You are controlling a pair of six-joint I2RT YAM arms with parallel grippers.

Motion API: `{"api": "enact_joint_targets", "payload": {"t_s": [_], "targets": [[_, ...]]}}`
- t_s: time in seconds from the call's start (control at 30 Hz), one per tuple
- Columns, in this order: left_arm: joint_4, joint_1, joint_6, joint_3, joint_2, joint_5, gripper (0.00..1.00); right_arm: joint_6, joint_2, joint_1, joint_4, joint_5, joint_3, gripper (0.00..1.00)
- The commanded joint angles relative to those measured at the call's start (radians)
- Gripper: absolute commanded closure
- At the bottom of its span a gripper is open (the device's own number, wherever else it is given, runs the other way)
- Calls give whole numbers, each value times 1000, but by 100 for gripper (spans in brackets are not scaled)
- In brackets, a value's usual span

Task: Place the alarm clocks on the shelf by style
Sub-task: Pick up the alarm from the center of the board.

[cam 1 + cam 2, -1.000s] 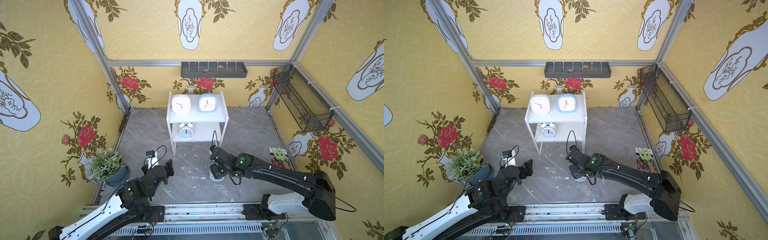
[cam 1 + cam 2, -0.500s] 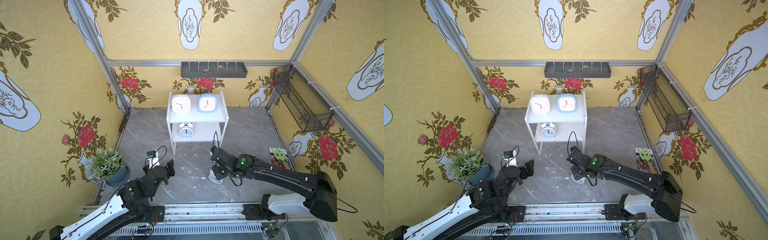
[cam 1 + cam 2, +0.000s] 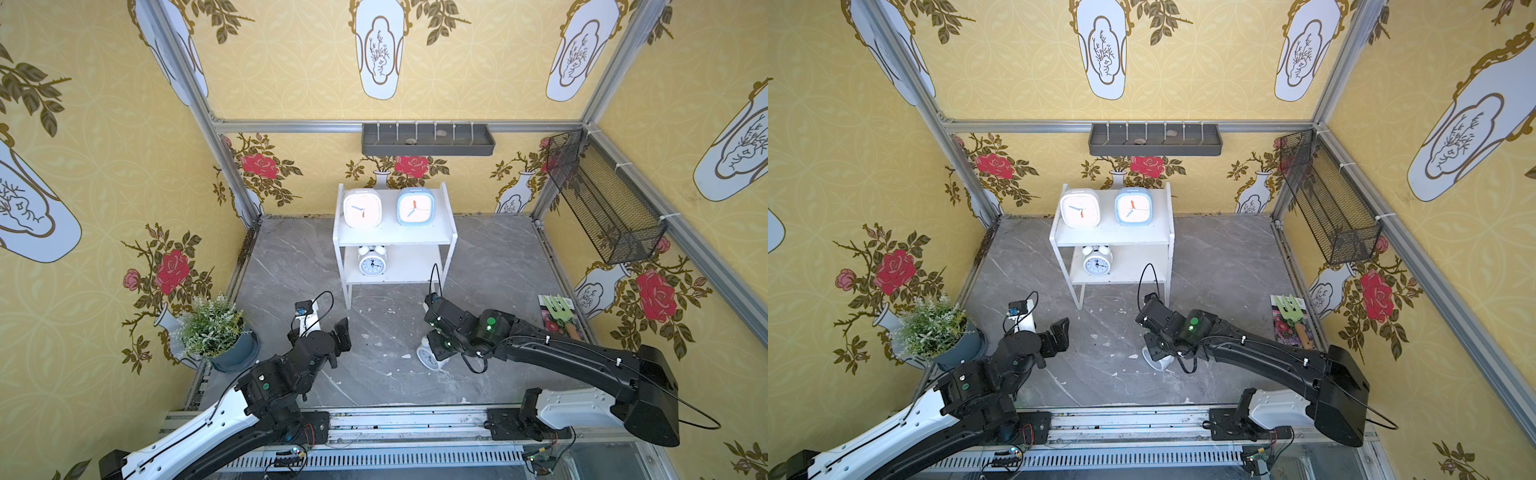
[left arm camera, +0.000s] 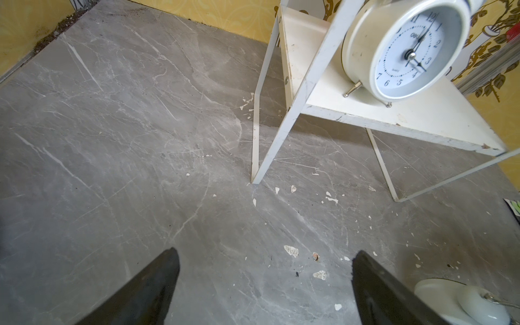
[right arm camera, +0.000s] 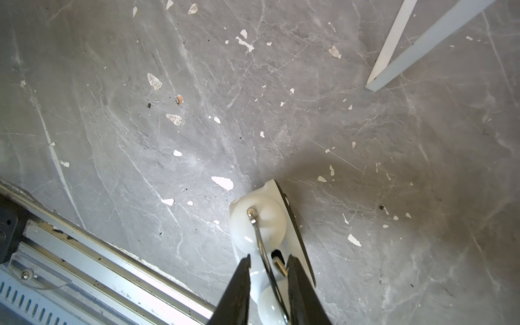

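Narrowly, right tool (image 5: 268, 256) astride clock handle (image 5: 254, 223)

Floor: grey marbled floor (image 3: 291, 266) is carrying everything, white paint flecks (image 5: 222, 183) lying scattered on it.
Shelf: white two-tier shelf (image 3: 451, 232) is standing near the back wall.
Top tier: white square clock (image 3: 362, 209) and light blue square clock (image 3: 415, 206) are standing side by side.
Lower tier: twin-bell clock (image 3: 372, 262) is standing here.
Open floor: second twin-bell clock (image 3: 427, 356) is sitting in front of the shelf, apart from its legs.
Floor edges: potted plant (image 3: 216, 328) is standing by one side wall; seed packet (image 3: 550, 322) is lying by the opposite one.
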Motion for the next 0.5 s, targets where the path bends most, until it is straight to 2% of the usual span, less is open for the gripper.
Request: {"api": "enact_joint_targets", "payload": {"t_s": [0.0, 0.17, 0.47], "targets": [[52, 0, 30, -11, 7, 19, 1, 42, -21, 11, -17, 33, -10, 69], [69, 0, 43, -3, 39, 23, 1, 75, -42, 33, -20, 44, -29, 66], [90, 1, 42, 8, 89, 27, 1, 89, -82, 43, -18, 46, -38, 73]]}}
